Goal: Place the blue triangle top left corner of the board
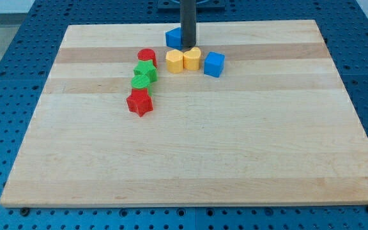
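Board: the pale wooden board (190, 160) lies on a blue perforated table (5, 38), and all the blocks sit in its upper half.
Our tip: we carry no jaws, only a straight dark rod, so there is nothing to open or close; my tip (188, 46) stands down on the wood, touching the right side of the blue triangle.
Task block: the small blue triangular block (173, 38) sits near the view's top edge of the board, a little left of centre.
Progress: as we judge it, the triangle is already close to the top edge but well apart from the top left corner (69, 29); the whole leftward run is left to do.
Push line: we are on the triangle's right, which suits a push toward the view's left.
Heading: the block is small and partly hidden by our rod, so we cannot tell which way its apex points, nor its long axis.
Neighbours: just below the tip are a yellow hexagonal block (174, 61), a yellow rounded block (191, 59) and a blue cube (214, 64).
Left cluster: a red cylinder (147, 56), two green blocks (143, 75) and a red star-shaped block (140, 102) run down the view, below the path to the corner.
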Controlling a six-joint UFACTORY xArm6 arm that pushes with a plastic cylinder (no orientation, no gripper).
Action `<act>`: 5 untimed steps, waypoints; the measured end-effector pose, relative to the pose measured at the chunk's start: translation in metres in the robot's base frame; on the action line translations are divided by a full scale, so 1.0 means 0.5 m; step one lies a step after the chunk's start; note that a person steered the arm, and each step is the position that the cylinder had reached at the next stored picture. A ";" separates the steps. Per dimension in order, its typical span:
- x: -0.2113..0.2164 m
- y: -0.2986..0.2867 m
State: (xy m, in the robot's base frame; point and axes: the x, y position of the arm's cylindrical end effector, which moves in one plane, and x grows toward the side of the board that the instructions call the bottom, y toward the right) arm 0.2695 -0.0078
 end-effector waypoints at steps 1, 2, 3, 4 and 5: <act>-0.001 -0.027; -0.027 -0.054; -0.062 -0.075; -0.085 -0.096; -0.089 -0.120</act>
State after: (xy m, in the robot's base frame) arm 0.2251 -0.0676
